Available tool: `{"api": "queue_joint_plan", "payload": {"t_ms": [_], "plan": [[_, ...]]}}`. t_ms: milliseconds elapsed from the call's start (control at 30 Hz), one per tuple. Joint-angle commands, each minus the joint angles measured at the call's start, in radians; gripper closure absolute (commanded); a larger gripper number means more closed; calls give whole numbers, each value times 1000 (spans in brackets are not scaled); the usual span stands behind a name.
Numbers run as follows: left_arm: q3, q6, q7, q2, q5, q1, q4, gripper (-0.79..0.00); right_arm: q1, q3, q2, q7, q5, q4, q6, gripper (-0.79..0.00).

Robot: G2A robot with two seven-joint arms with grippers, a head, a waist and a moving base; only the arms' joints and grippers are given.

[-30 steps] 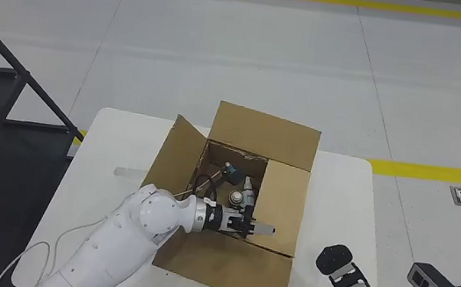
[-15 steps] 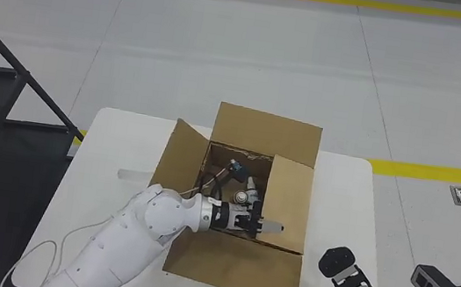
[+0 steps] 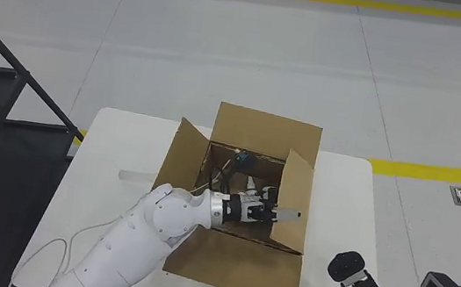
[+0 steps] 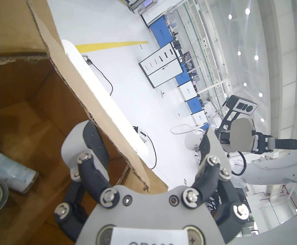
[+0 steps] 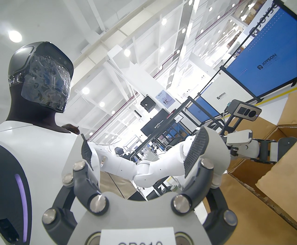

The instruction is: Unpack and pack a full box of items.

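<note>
The left fingers [image 4: 92, 146] are spread and empty, straddling the edge of the cardboard box's side flap [image 3: 296, 197]. That flap leaned in over the opening a second ago and now leans in less, so the items [image 3: 243, 159] are clearer to reach for unpacking. They lie low inside the box [image 3: 239, 269], beneath these fingers. The right fingers [image 5: 199, 148] are open and empty near the counter [image 3: 115, 145] corner, apart from the box.

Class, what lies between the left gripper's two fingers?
The side flap of the cardboard box. In the left wrist view its edge passes between the open fingers of the left gripper, one inside, one outside.
</note>
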Motion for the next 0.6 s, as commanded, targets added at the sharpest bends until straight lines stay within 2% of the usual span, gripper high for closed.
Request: {"api": "queue_joint_plan", "payload": {"t_ms": [0, 233, 567], "plan": [[23, -14, 25, -15, 2, -21, 13, -785, -14, 19, 0, -3, 13, -8, 1, -785], [125, -44, 107, -82, 15, -97, 96, -785, -72, 99, -7, 8, 87, -29, 1, -785], [264, -27, 99, -202, -13, -216, 292, -785, -129, 211, -41, 87, 237, -1, 1, -785]]}}
